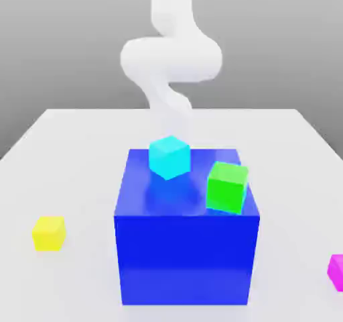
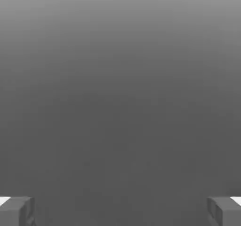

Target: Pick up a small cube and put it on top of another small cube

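Note:
A small cyan cube rests on top of a large blue block in the middle of the table, lying flat but turned at an angle. A small green cube sits at that block's top edge toward the exterior view's right. On the table at the exterior view's left lies a small yellow cube, and a small magenta cube sits at the right edge. The white arm rises behind the block. In the hand view my gripper is open, its grey fingertips far apart with nothing between them.
The white table spreads around the blue block, with bare surface between the block and the yellow cube. The hand view looks onto a plain grey background.

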`<state>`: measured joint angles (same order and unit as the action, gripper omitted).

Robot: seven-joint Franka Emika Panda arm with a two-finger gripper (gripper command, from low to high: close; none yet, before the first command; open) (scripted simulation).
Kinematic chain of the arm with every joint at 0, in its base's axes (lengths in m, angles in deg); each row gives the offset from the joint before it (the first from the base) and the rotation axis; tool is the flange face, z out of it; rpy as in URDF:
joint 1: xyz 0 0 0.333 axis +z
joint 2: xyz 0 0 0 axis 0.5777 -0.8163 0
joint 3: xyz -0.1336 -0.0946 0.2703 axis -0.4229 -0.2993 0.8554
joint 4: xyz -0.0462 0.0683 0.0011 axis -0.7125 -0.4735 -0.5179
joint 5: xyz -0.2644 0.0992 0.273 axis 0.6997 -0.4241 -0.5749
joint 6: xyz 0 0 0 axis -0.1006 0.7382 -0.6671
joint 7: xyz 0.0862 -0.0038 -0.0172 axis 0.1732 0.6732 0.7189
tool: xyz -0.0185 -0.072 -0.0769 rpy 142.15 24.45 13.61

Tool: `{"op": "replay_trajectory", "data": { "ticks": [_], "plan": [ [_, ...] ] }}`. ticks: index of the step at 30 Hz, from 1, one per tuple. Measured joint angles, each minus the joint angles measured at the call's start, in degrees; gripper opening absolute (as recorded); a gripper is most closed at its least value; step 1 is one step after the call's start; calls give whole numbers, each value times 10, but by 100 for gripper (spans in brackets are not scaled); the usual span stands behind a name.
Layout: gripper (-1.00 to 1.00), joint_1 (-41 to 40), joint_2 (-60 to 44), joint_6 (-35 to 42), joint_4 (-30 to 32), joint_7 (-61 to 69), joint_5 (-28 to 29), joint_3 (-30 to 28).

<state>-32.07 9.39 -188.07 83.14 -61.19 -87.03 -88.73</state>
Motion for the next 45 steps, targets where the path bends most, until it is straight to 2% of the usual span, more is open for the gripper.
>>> {"op": "replay_trajectory", "data": {
  "ticks": [9,17,23,28,33,34,40,45],
  "plan": [
    [0,112,-191,-58,0,173,-29,3],
    [0,183,-357,-108,1,312,-37,40],
    [0,235,-481,-148,1,389,-5,65],
    [0,270,-585,-179,1,431,53,81],
    [0,295,-690,-249,-16,425,87,63],
    [-100,297,-701,-257,-19,424,90,60],
    [-100,298,-706,-261,-20,423,91,59],
    [-100,285,-628,-200,-3,437,72,77]
  ]
}}
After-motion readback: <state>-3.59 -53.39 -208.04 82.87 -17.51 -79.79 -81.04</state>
